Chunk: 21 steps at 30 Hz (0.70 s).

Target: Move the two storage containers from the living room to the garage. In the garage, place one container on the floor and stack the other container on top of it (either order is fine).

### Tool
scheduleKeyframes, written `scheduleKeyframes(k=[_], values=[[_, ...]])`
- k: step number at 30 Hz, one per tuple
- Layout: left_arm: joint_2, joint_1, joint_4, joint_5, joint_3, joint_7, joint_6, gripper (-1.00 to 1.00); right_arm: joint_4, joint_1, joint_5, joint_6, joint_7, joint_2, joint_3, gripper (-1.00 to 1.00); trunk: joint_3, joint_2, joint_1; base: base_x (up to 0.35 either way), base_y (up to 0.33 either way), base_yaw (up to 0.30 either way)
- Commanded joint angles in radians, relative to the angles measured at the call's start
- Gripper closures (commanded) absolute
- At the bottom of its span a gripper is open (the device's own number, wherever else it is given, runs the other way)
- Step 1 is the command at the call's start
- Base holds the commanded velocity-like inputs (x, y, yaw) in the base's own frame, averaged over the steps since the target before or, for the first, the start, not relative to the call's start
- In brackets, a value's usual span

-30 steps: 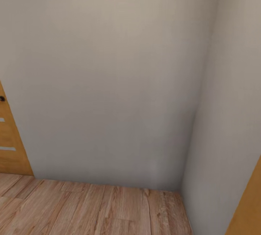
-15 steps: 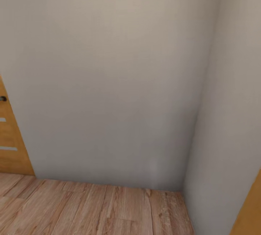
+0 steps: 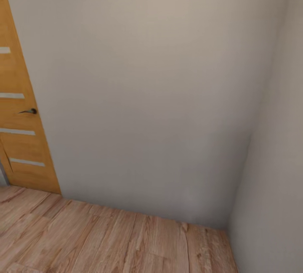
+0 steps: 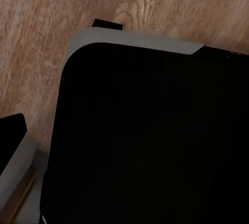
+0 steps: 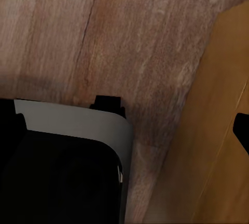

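Beige walls (image 3: 147,88) meet in a corner above wood-plank floor (image 3: 105,243); an orange-brown door (image 3: 21,109) stands left. Jaws' state: cannot tell.

Home interior: wood-plank floor (image 3: 105,239), beige wall (image 3: 147,88), wooden door (image 3: 19,109).
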Motion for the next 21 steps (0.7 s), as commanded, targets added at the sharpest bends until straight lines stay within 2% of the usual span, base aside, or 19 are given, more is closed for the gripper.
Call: scheduleKeyframes(k=[1,21], values=[[0.000,0.000,0.000,0.006,0.000,0.000,-0.002,-1.00,0.003,-0.001,0.010,-0.006,0.001,-0.001,-0.003,-1.00,-0.001,-0.001,0.000,0.000,0.000,0.270],[0.000,0.000,0.000,0.006,0.000,0.002,-0.002,-1.00,0.003,-0.001,0.010,-0.005,0.001,0.001,-0.001,-1.00,-0.001,-0.001,0.000,0.000,0.000,0.267]])
